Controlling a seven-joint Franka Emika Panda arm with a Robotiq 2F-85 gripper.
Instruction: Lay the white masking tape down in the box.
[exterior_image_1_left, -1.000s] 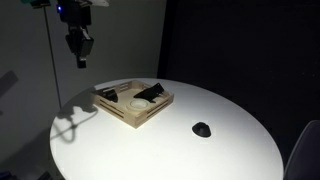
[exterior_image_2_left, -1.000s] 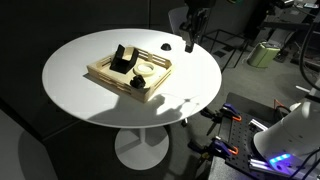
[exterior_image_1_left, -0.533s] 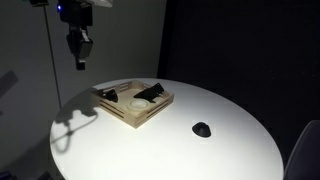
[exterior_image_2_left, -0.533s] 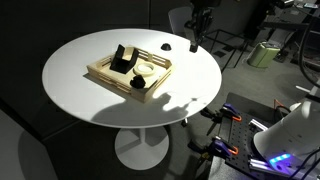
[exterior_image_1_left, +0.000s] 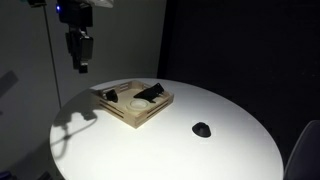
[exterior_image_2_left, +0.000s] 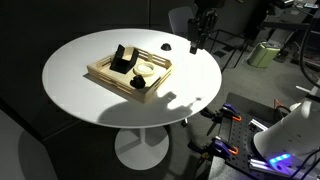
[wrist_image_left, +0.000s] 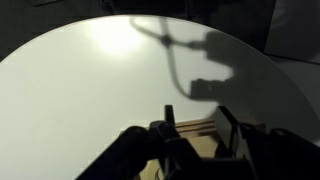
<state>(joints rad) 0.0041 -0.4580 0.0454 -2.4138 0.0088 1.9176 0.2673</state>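
Observation:
The box (exterior_image_1_left: 128, 114) is a shallow tan wooden tray on the round white table, seen in both exterior views (exterior_image_2_left: 108, 74). The white masking tape (exterior_image_1_left: 136, 103) is a pale ring inside the box, next to black objects; it is faint only in the first exterior view (exterior_image_2_left: 147, 70). My gripper (exterior_image_1_left: 79, 66) hangs high in the air above the table, close to the box (exterior_image_2_left: 196, 46). In the wrist view its fingers (wrist_image_left: 196, 128) stand apart with nothing between them, and a corner of the box (wrist_image_left: 195, 133) shows below.
Black objects (exterior_image_2_left: 123, 58) lie in the box with the tape. A small dark lump (exterior_image_1_left: 202, 129) sits alone on the table (exterior_image_1_left: 170, 150). Equipment and a green bin (exterior_image_2_left: 262, 54) stand on the floor beyond the table.
My gripper has shifted slightly sideways in the air. The box, the tape and the dark lump have not moved.

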